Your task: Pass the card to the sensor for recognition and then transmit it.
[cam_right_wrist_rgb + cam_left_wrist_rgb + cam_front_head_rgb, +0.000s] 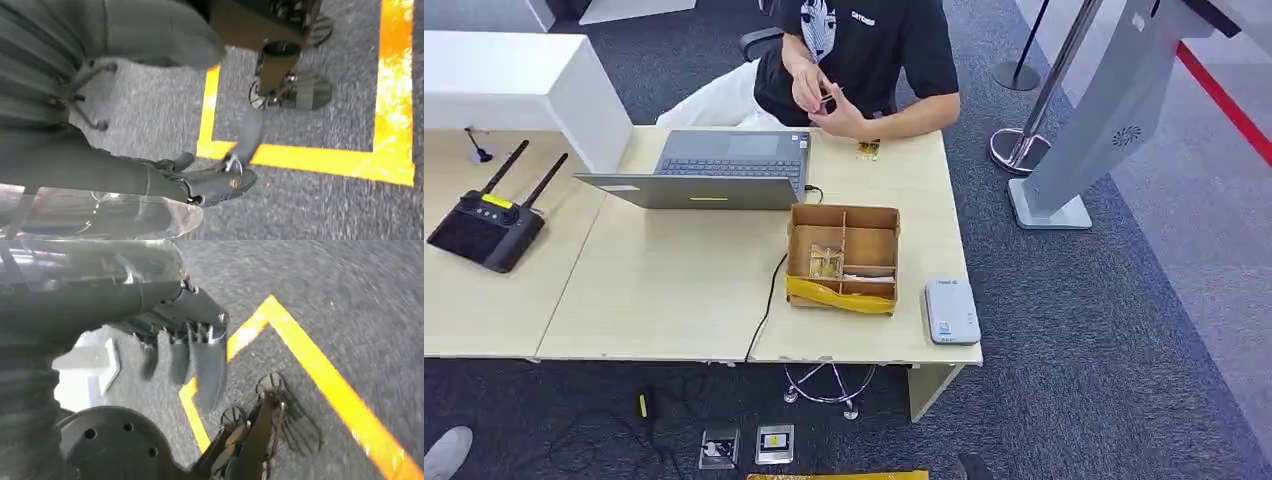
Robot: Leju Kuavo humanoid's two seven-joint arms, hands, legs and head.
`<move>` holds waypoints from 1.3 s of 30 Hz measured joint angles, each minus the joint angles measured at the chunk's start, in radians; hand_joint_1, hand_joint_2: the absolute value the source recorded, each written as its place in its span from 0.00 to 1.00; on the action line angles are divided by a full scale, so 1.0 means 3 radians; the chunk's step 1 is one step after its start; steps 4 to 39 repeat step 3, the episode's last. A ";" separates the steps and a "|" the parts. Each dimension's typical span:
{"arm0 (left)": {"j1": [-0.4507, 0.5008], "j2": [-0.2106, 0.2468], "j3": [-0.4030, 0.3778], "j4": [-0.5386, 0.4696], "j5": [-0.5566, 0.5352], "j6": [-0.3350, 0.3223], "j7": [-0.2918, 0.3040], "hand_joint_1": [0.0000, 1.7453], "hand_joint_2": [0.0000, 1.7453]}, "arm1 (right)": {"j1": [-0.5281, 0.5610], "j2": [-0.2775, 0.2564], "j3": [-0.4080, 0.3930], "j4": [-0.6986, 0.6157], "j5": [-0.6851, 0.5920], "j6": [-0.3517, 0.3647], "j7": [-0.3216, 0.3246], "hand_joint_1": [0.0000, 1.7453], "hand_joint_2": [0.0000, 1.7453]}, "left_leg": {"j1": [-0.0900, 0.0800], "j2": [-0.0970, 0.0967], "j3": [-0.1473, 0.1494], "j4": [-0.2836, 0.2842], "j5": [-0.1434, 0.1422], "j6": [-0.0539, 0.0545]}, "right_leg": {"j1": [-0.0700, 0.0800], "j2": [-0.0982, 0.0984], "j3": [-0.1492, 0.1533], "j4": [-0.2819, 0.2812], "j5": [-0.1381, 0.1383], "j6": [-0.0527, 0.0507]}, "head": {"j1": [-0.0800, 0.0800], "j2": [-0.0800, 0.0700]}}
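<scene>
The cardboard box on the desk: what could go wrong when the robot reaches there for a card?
The cardboard box has narrow compartments, so a hand may catch a divider. The cable runs along the box and could snag. The sensor lies near the desk edge; a nudge might push it off.

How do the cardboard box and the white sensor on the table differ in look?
The cardboard box is brown, open-topped and split into compartments; the white sensor is flat, closed and smooth. The box is the larger of the two. Both rest on the table, near its right end.
</scene>
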 joint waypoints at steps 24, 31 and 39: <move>0.0030 -0.0022 0.0032 0.0009 -0.0328 -0.0080 -0.0003 0.00 1.00 | 0.0036 -0.0006 0.0012 0.0003 0.0028 0.0002 -0.0033 0.00 1.00 | 0.0000 0.0000 0.0000 0.0000 0.0000 0.0000 | 0.0000 0.0000 0.0000 0.0000 0.0000 0.0000 | -0.0001 0.0000; 0.0030 -0.0022 0.0032 0.0009 -0.0328 -0.0080 -0.0003 0.00 1.00 | 0.0036 -0.0006 0.0012 0.0003 0.0028 0.0002 -0.0033 0.00 1.00 | 0.0000 0.0000 0.0000 0.0000 0.0000 0.0000 | 0.0000 0.0000 0.0000 0.0000 0.0000 0.0000 | -0.0001 0.0000; 0.0030 -0.0022 0.0032 0.0009 -0.0328 -0.0080 -0.0003 0.00 1.00 | 0.0036 -0.0006 0.0012 0.0003 0.0028 0.0002 -0.0033 0.00 1.00 | 0.0000 0.0000 0.0000 0.0000 0.0000 0.0000 | 0.0000 0.0000 0.0000 0.0000 0.0000 0.0000 | -0.0001 0.0000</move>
